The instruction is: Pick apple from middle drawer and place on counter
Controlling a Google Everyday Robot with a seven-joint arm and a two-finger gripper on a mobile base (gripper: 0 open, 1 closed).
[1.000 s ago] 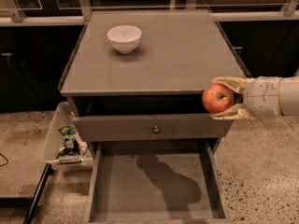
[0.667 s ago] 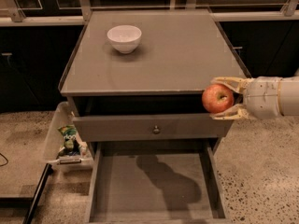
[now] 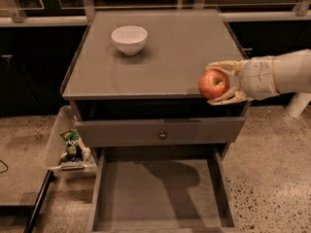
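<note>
The red apple [image 3: 213, 84] is held between the two pale fingers [image 3: 227, 67] of my gripper [image 3: 217, 83], which reaches in from the right. It hangs over the front right corner of the grey counter [image 3: 160, 57], just above the surface. The middle drawer [image 3: 158, 198] is pulled out below, its flat floor bare except for the arm's shadow. The gripper is shut on the apple.
A white bowl [image 3: 129, 39] stands at the back left of the counter. A closed drawer front with a small round knob [image 3: 162, 135] sits above the open drawer. A clear bin [image 3: 68, 144] with a green snack bag hangs at the cabinet's left side.
The gripper with the apple has risen a little and moved back, from in front of the cabinet's edge to over the counter's front right corner.
</note>
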